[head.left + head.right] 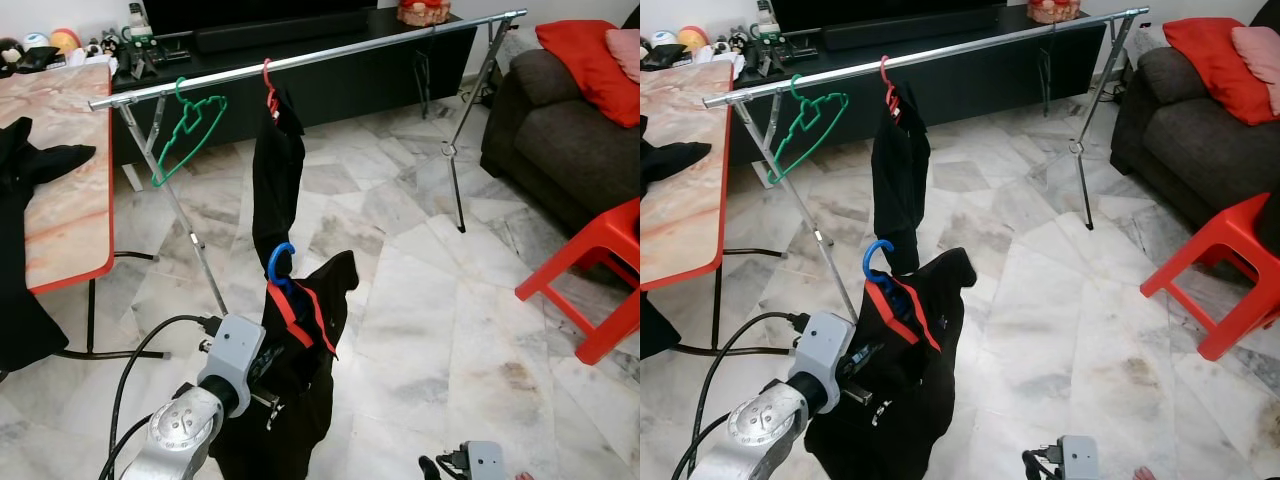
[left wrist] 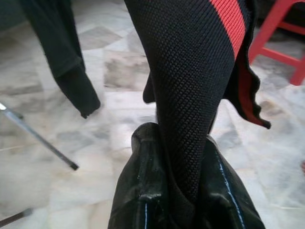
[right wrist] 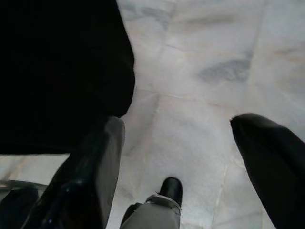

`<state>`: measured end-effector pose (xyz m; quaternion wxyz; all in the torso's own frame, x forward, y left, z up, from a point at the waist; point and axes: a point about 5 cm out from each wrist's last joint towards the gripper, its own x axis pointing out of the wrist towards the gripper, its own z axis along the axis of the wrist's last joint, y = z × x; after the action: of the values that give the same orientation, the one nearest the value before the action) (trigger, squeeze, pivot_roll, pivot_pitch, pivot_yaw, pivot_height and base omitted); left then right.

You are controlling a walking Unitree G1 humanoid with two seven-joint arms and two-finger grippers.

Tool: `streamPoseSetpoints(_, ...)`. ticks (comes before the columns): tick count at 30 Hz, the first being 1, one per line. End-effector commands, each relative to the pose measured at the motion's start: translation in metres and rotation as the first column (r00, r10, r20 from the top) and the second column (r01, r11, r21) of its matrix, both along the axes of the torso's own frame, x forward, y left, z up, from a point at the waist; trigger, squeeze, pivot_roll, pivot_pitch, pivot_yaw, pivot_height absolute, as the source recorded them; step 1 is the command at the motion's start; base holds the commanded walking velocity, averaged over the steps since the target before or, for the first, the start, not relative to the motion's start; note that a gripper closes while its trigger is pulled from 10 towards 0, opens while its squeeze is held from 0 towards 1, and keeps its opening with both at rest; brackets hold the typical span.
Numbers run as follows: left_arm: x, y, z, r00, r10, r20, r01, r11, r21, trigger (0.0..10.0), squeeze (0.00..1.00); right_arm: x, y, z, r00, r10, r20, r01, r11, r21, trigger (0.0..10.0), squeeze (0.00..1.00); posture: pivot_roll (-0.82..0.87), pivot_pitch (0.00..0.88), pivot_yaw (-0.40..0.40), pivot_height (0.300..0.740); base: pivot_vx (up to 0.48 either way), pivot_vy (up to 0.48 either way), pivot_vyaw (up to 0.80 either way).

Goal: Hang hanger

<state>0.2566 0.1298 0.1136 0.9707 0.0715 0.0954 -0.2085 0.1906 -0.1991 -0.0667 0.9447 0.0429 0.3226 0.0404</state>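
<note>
Looking at the biggest thing first: long silver rail point(image 1: 300, 60) across the room, up high and well away from the robot, with a green hanger point(image 1: 188, 128) and a red hanger point(image 1: 270, 90) on it, and a black shirt point(image 1: 277, 170) hanging from the red one. Plenty of bare rail to the right of those two. Could easily miss that rail, being so far off and so much higher than the blue hook. Could also bump the black shirt hanging right in the way, and knock it or the red hanger off.

Next, black and red top point(image 1: 300, 340) on the blue hanger point(image 1: 281, 264), held low in front of the robot, not on the rail yet. Big and floppy, so likely to swing while walking. Might slide off the hanger, or pull out of the grip, since pinched by the cloth and, as far as can be seen, not by the hanger itself. Blue hook tipped a bit sideways, so may need turning to catch the rail.

Left arm point(image 1: 200, 400) bent and reaching forward and up, left gripper point(image 2: 178, 143) squeezed tight on a fold of the top, cloth between both fingers. Right gripper point(image 3: 176, 124) down low, pointing at the floor, fingers wide apart, holding nothing
</note>
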Motion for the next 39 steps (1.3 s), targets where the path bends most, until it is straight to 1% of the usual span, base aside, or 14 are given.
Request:
streamPoseSetpoints(1,0.001,-0.005,0.001,0.999,-0.037,-0.014,0.037,0.999,-0.022,10.0,0.00,-0.004,0.002,-0.001,1.000,0.031,0.005,-0.031,1.000,0.004,10.0,0.00,0.00,0.141,-0.003,0.740,0.000,0.000,0.00)
streamPoseSetpoints(8,0.010,-0.023,0.009,0.989,-0.149,-0.007,0.149,0.989,-0.019,10.0,0.00,-0.003,0.004,0.001,0.992,0.126,0.024,-0.124,0.989,-0.080,10.0,0.00,-0.02,0.121,-0.001,0.740,0.000,0.000,0.00)
streamPoseSetpoints(14,0.008,-0.028,0.008,0.984,-0.179,-0.016,0.179,0.984,-0.026,10.0,0.00,-0.004,0.001,0.002,0.995,0.080,0.053,-0.074,0.992,-0.104,10.0,0.00,-0.03,0.105,-0.005,0.740,0.000,0.000,0.00)
streamPoseSetpoints(15,0.008,-0.028,0.008,0.983,-0.180,-0.017,0.180,0.983,-0.026,10.0,0.00,0.016,0.002,0.021,0.971,0.071,0.227,-0.053,0.995,-0.086,10.0,0.00,-0.03,0.105,-0.005,0.740,0.000,0.000,0.00)
streamPoseSetpoints(16,0.008,-0.028,0.008,0.983,-0.181,-0.018,0.181,0.983,-0.027,10.0,0.00,0.036,0.004,0.046,0.901,0.062,0.430,-0.037,0.997,-0.067,10.0,0.00,-0.03,0.104,-0.006,0.740,0.000,0.000,0.00)
streamPoseSetpoints(20,0.007,-0.029,0.007,0.983,-0.185,-0.022,0.184,0.983,-0.028,10.0,0.00,0.071,-0.001,0.135,0.664,-0.044,0.746,0.135,0.989,-0.061,10.0,0.00,-0.03,0.104,-0.007,0.740,0.000,0.000,0.00)
streamPoseSetpoints(25,0.008,-0.030,0.008,0.982,-0.188,-0.022,0.187,0.982,-0.030,10.0,0.00,0.073,-0.010,0.145,0.645,-0.155,0.748,0.203,0.979,0.028,10.0,0.00,-0.03,0.116,-0.008,0.740,0.000,0.000,0.00)
streamPoseSetpoints(29,0.009,-0.030,0.007,0.983,-0.182,-0.022,0.182,0.983,-0.032,10.0,0.00,0.062,0.018,0.140,0.676,0.225,0.702,-0.138,0.974,-0.179,10.0,0.00,-0.03,0.125,-0.015,0.740,0.000,0.000,0.00)
streamPoseSetpoints(30,0.009,-0.030,0.007,0.983,-0.182,-0.022,0.182,0.983,-0.032,10.0,0.00,0.062,0.018,0.140,0.676,0.225,0.702,-0.138,0.974,-0.179,10.0,0.00,-0.03,0.125,-0.015,0.740,0.000,0.000,0.00)
streamPoseSetpoints(32,0.010,-0.032,0.008,0.978,-0.206,-0.021,0.205,0.978,-0.039,10.0,0.00,0.036,0.033,0.128,0.651,0.515,0.558,-0.415,0.857,-0.306,10.0,0.00,-0.04,0.133,-0.016,0.740,0.000,0.000,0.00)
streamPoseSetpoints(36,0.004,-0.046,0.015,0.934,-0.356,-0.010,0.355,0.933,-0.058,10.0,0.00,0.026,0.029,0.116,0.654,0.569,0.498,-0.464,0.822,-0.329,10.0,0.00,-0.04,0.140,-0.017,0.740,0.000,0.000,0.00)
streamPoseSetpoints(37,0.003,-0.048,0.016,0.928,-0.373,-0.006,0.372,0.926,-0.059,10.0,0.00,0.027,0.029,0.116,0.659,0.562,0.500,-0.457,0.827,-0.328,10.0,0.15,-0.03,0.140,-0.017,0.740,0.000,0.000,0.00)
streamPoseSetpoints(38,0.003,-0.051,0.017,0.921,-0.390,-0.003,0.389,0.920,-0.057,10.0,0.00,0.029,0.028,0.115,0.669,0.548,0.503,-0.441,0.837,-0.324,10.0,1.00,-0.03,0.140,-0.017,0.740,0.000,0.000,0.00)
streamPoseSetpoints(39,0.004,-0.053,0.018,0.913,-0.407,-0.001,0.406,0.912,-0.054,10.0,0.00,0.031,0.028,0.114,0.678,0.534,0.505,-0.426,0.846,-0.321,10.0,1.00,-0.03,0.143,-0.015,0.740,0.000,0.000,0.00)
